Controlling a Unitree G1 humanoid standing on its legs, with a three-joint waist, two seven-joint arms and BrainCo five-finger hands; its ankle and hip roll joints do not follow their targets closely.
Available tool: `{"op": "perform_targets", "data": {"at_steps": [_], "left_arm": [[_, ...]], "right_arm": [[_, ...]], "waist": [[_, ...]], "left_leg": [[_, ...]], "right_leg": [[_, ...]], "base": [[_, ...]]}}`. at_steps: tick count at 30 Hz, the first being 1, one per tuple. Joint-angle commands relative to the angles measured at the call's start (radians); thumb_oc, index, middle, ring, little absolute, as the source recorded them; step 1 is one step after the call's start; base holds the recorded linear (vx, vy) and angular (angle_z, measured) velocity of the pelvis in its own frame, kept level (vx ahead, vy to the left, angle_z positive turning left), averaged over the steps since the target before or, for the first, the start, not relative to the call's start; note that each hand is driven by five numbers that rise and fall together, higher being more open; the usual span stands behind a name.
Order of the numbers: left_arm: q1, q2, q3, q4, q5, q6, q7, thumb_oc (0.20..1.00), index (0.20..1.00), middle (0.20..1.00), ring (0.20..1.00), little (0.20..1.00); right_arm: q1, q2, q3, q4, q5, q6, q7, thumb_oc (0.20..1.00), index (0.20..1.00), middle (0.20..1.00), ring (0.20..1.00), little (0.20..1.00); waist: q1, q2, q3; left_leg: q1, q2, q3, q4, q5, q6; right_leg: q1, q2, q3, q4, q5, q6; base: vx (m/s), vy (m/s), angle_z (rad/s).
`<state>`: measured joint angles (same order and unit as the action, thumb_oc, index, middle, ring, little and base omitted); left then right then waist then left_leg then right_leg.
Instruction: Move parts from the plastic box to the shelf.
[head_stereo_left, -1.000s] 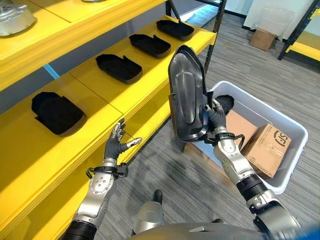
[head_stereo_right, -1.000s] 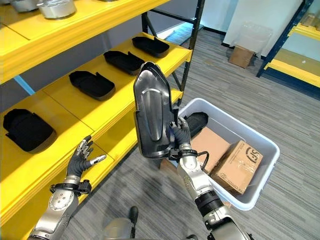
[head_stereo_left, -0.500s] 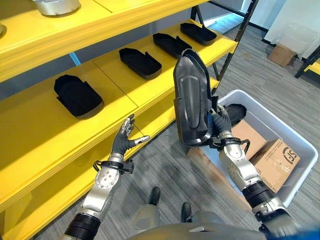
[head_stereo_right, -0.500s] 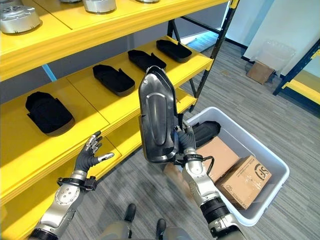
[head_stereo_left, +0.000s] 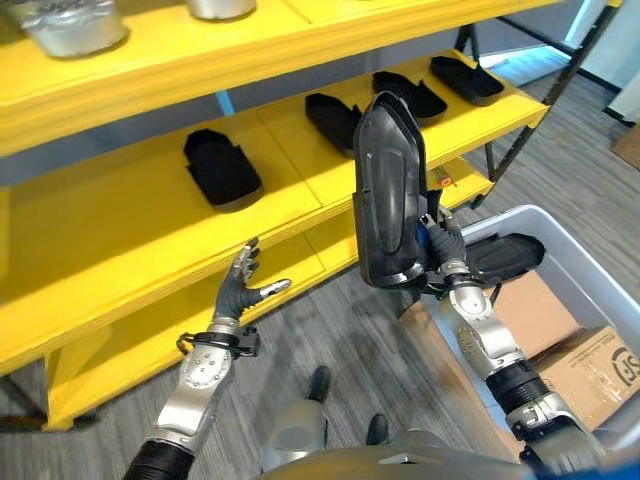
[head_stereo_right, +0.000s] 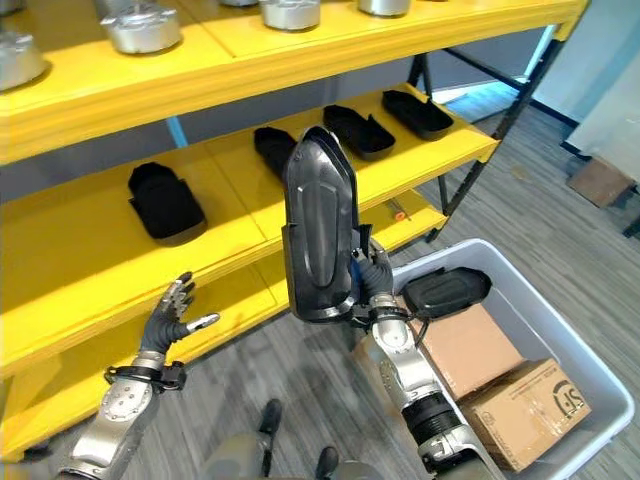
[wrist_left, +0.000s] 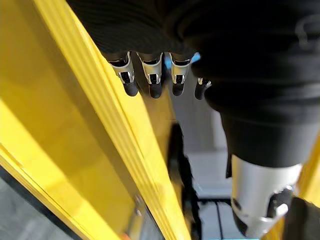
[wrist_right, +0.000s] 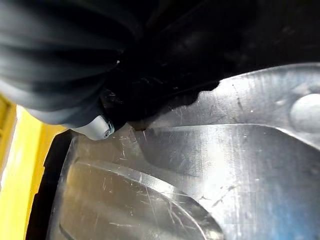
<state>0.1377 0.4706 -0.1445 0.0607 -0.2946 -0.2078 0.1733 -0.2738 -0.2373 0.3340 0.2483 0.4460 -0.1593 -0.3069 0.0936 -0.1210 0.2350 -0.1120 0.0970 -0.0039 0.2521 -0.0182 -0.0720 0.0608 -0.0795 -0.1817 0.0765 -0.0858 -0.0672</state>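
— What have you got in your right hand (head_stereo_left: 443, 246)?

— A long dark part (head_stereo_left: 388, 190), glossy and pointed at the top. My fingers are curled round its lower edge and I hold it upright, its tip well above my wrist. It stands between me and the yellow shelf (head_stereo_left: 120, 225), above the grey floor — not resting on anything.

— And the plastic box (head_stereo_right: 552, 334)?

— To my right, low down, a pale grey tub. Another dark part (head_stereo_right: 446, 289) lies at its far end, with a flat piece of cardboard (head_stereo_right: 472, 346) beside it and a brown cardboard box (head_stereo_right: 525, 411) further right.

— Your left hand (head_stereo_left: 241, 287)?

— Raised in front of the shelf's front edge, fingers straight and spread, thumb out to the side. It holds nothing. From my left wrist I see my dark fingertips (wrist_left: 151, 91) in a row against the yellow board.

— What is on the shelf already?

— Four black parts in a row on the middle level: one (head_stereo_left: 222, 167) just above my left hand, a second (head_stereo_left: 333, 118) partly behind the part I hold, then a third (head_stereo_left: 411, 92) and a fourth (head_stereo_left: 466, 79) toward the far end. On the level above stand metal castings (head_stereo_right: 144, 26).
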Motion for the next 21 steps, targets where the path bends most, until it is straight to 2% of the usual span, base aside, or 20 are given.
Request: {"op": "perform_targets", "data": {"at_steps": [1,2,5,6,7,8,9,10,12,15,19,21], "left_arm": [[0.018,-0.019,0.017,-0.092,-0.002,-0.045,0.016,1.0,1.0,1.0,1.0,1.0],[0.006,-0.02,0.012,-0.092,-0.003,-0.044,0.021,1.0,1.0,1.0,1.0,1.0],[-0.022,-0.02,0.001,-0.083,-0.011,-0.037,0.025,1.0,1.0,1.0,1.0,1.0],[-0.024,-0.018,0.0,-0.084,-0.016,-0.037,0.022,1.0,1.0,1.0,1.0,1.0],[-0.024,-0.018,0.0,-0.085,-0.016,-0.037,0.022,1.0,1.0,1.0,1.0,1.0],[-0.028,-0.015,-0.004,-0.081,-0.02,-0.037,0.016,1.0,1.0,1.0,1.0,1.0],[-0.024,-0.015,-0.004,-0.082,-0.022,-0.038,0.015,1.0,1.0,1.0,1.0,1.0],[-0.021,-0.011,-0.003,-0.082,-0.021,-0.039,0.012,1.0,1.0,1.0,1.0,1.0],[-0.015,-0.008,0.004,-0.085,-0.02,-0.04,0.012,1.0,1.0,1.0,1.0,1.0],[-0.021,0.008,0.009,-0.087,-0.014,-0.037,0.005,1.0,1.0,1.0,1.0,1.0],[-0.034,0.029,0.0,-0.088,-0.006,-0.035,-0.005,1.0,1.0,1.0,1.0,1.0],[-0.036,0.038,-0.002,-0.09,-0.004,-0.035,-0.012,1.0,1.0,1.0,1.0,1.0]], "right_arm": [[-0.043,-0.019,-0.019,-0.081,-0.007,-0.094,-0.005,0.2,0.2,0.2,0.2,0.2],[-0.048,-0.022,-0.02,-0.075,-0.006,-0.097,-0.012,0.2,0.2,0.2,0.2,0.2],[-0.056,-0.026,-0.032,-0.064,-0.01,-0.102,-0.04,0.2,0.2,0.2,0.2,0.2],[-0.058,-0.029,-0.037,-0.061,-0.014,-0.1,-0.047,0.2,0.2,0.2,0.2,0.2],[-0.058,-0.029,-0.038,-0.061,-0.014,-0.1,-0.048,0.2,0.2,0.2,0.2,0.2],[-0.051,-0.034,-0.05,-0.062,-0.02,-0.098,-0.053,0.2,0.2,0.2,0.2,0.2],[-0.049,-0.032,-0.051,-0.061,-0.024,-0.096,-0.054,0.2,0.2,0.2,0.2,0.2],[-0.05,-0.027,-0.053,-0.06,-0.024,-0.098,-0.055,0.2,0.2,0.2,0.2,0.2],[-0.045,-0.024,-0.058,-0.063,-0.025,-0.1,-0.055,0.2,0.2,0.2,0.2,0.2],[-0.022,-0.02,-0.079,-0.072,-0.028,-0.095,-0.056,0.2,0.2,0.2,0.2,0.2],[0.024,-0.015,-0.103,-0.099,-0.043,-0.087,-0.044,0.2,0.2,0.2,0.2,0.2],[0.039,-0.01,-0.106,-0.103,-0.042,-0.084,-0.039,0.2,0.2,0.2,0.2,0.2]], "waist": [[-0.043,0.026,-0.078],[-0.051,0.037,-0.08],[-0.063,0.08,-0.079],[-0.062,0.094,-0.077],[-0.063,0.094,-0.077],[-0.062,0.116,-0.076],[-0.056,0.126,-0.076],[-0.047,0.134,-0.076],[-0.035,0.138,-0.076],[-0.017,0.129,-0.072],[0.016,0.111,-0.07],[0.022,0.106,-0.075]], "left_leg": [[0.098,0.108,0.021,-0.102,0.071,0.018],[0.105,0.165,0.031,-0.148,0.124,0.004],[0.116,0.277,0.069,-0.25,0.277,-0.047],[0.118,0.296,0.087,-0.275,0.3,-0.064],[0.119,0.296,0.087,-0.28,0.304,-0.065],[0.128,0.314,0.131,-0.323,0.312,-0.087],[0.129,0.321,0.129,-0.331,0.299,-0.095],[0.126,0.322,0.111,-0.338,0.304,-0.106],[0.119,0.302,0.095,-0.333,0.26,-0.097],[0.107,0.267,0.086,-0.323,0.208,-0.09],[0.055,0.173,0.019,-0.251,0.126,-0.066],[0.041,0.142,-0.007,-0.238,0.106,-0.058]], "right_leg": [[-0.075,0.05,-0.004,0.014,-0.019,0.095],[-0.089,0.039,-0.024,0.035,-0.032,0.097],[-0.142,-0.002,-0.092,0.146,-0.073,0.105],[-0.153,-0.016,-0.113,0.183,-0.085,0.11],[-0.156,-0.017,-0.114,0.189,-0.089,0.109],[-0.167,-0.046,-0.15,0.247,-0.108,0.119],[-0.176,-0.055,-0.159,0.28,-0.117,0.126],[-0.182,-0.062,-0.16,0.29,-0.114,0.131],[-0.182,-0.089,-0.165,0.311,-0.116,0.139],[-0.147,-0.141,-0.208,0.305,-0.104,0.157],[-0.054,-0.205,-0.259,0.228,-0.06,0.196],[-0.021,-0.215,-0.275,0.187,-0.045,0.202]], "base": [[-0.04,0.103,0.62],[-0.04,0.133,0.53],[-0.03,0.196,0.7],[-0.01,0.167,0.61],[0.0,0.215,0.57],[0.0,0.212,0.55],[0.01,0.286,0.65],[0.01,0.23,0.7],[0.03,0.236,0.39],[0.06,0.217,0.35],[0.1,0.269,0.43],[0.08,0.191,0.58]]}}
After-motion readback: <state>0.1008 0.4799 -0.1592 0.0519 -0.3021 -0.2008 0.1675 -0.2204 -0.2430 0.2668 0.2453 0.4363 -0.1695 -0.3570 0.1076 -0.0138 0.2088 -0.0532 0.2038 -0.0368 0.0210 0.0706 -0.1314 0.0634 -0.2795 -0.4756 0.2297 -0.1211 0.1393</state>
